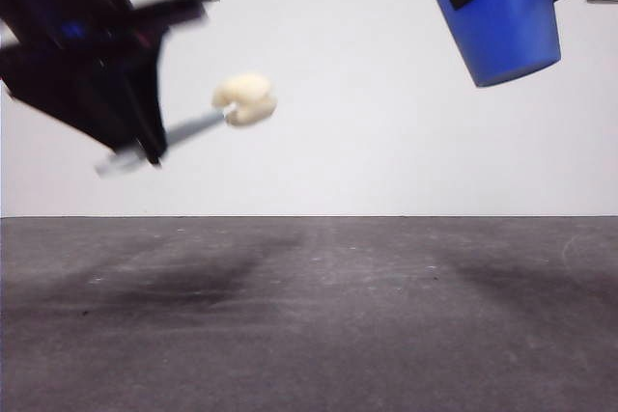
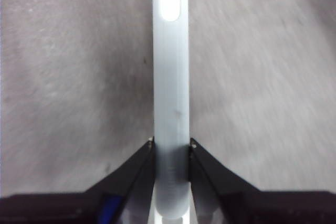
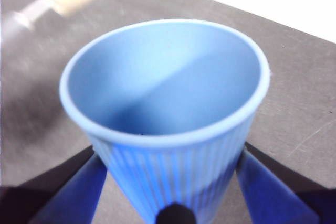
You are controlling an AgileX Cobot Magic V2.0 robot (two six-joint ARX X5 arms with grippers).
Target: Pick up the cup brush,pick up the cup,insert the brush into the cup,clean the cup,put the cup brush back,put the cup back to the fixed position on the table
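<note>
Blue and ribbed, the cup (image 3: pixel 168 124) fills the right wrist view, pinched by its lower wall between the two jaws of the right gripper (image 3: pixel 170 192), which are closed against its sides; its mouth opens away from that claw and the inside is empty, no brush and no visible liquid. In the front view it hangs tilted, high above the table (image 1: pixel 309 335). The left gripper (image 2: pixel 171 153) has its jaws closed tight on the grey handle of the cup brush (image 2: pixel 170 77), near one end, so most of the shaft and the cream sponge head (image 1: pixel 245 99) reach out well beyond the claw, apart from the cup's rim. The likely trouble is in setting the brush down: with so long a lever, a small wrist error could drive the sponge into the table top, twisting the handle between the jaws.
</note>
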